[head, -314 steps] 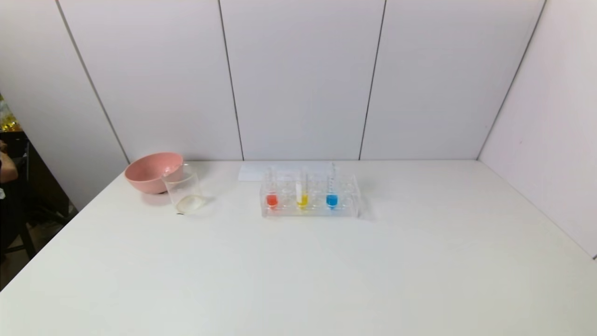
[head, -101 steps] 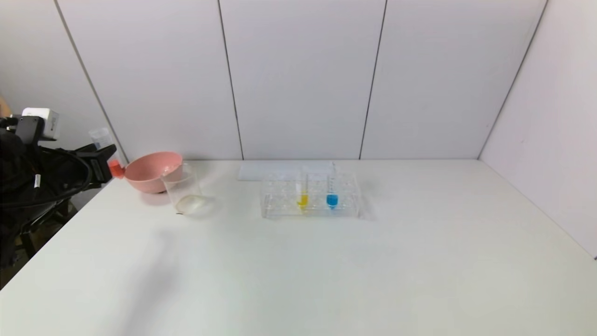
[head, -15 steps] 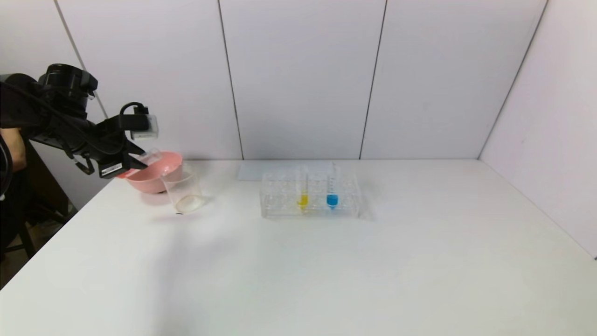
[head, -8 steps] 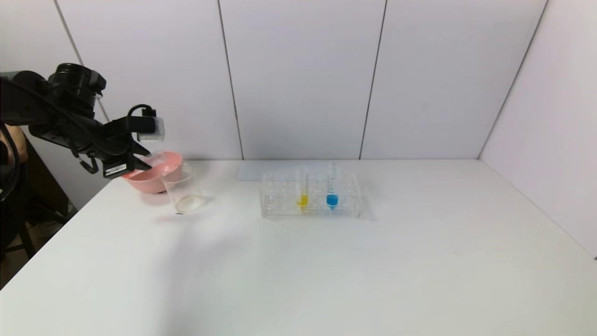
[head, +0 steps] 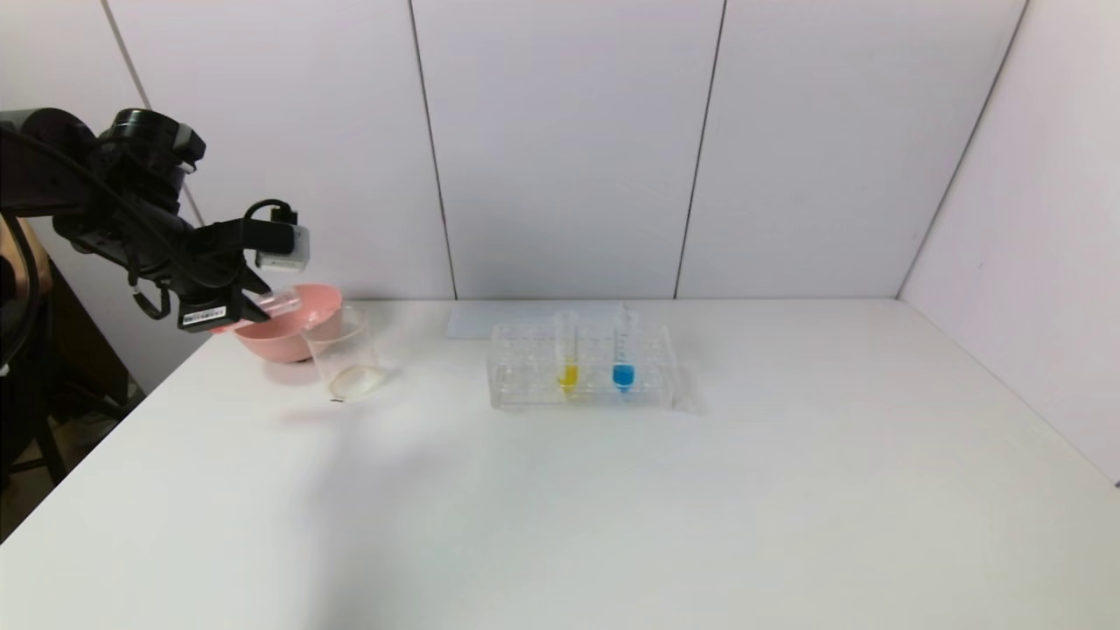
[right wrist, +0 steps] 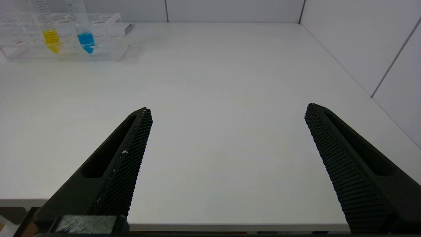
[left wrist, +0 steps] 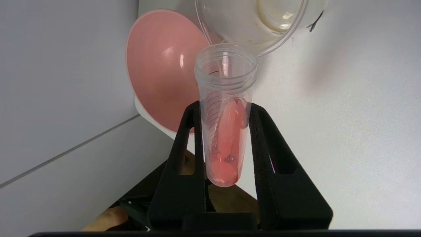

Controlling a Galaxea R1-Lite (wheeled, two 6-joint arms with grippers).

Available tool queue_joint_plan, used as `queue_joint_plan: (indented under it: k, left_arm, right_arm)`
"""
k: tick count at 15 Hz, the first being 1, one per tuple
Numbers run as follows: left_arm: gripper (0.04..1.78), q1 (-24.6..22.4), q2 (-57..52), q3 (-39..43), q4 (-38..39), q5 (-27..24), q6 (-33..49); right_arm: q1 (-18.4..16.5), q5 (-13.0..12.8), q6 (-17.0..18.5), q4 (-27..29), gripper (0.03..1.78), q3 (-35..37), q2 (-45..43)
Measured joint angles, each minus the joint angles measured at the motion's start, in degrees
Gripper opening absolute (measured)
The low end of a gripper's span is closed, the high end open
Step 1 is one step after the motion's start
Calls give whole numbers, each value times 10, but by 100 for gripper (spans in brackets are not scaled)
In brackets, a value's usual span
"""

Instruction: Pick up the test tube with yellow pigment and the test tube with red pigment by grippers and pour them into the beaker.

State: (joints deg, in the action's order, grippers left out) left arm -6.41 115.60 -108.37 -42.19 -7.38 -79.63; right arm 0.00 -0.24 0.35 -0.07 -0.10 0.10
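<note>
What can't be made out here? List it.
- Right gripper: out of the head view; only the right wrist view shows it, open.
- Red tube: in the head view the left gripper covers most of it.
- Beaker: cut off by the left wrist view's edge.
- Tube markings: too small to read.

A broad white table (head: 612, 507) fills the view, matte and evenly lit, with soft shadows on its top. Behind the table stands a wall of pale grey panels (head: 560, 149) split by thin dark seams. A similar panelled wall (head: 1032, 227) closes off the table's right side. Past the table's left edge lies a dim area with dark furniture (head: 52, 402) and a brownish floor.
</note>
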Motion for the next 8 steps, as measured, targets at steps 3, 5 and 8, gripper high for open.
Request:
queue_joint_plan:
  k: [3, 5, 8]
  left_arm:
    - [44, 6, 10, -25, -32, 18, -7]
    - [44, 11, 18, -42, -51, 30, -17]
    - [44, 18, 25, -48, -52, 37, -19]
  right_arm:
    - [0, 0, 0, 0, 170, 0, 0]
    - [0, 0, 0, 0, 170, 0, 0]
    - [0, 0, 0, 0, 170, 0, 0]
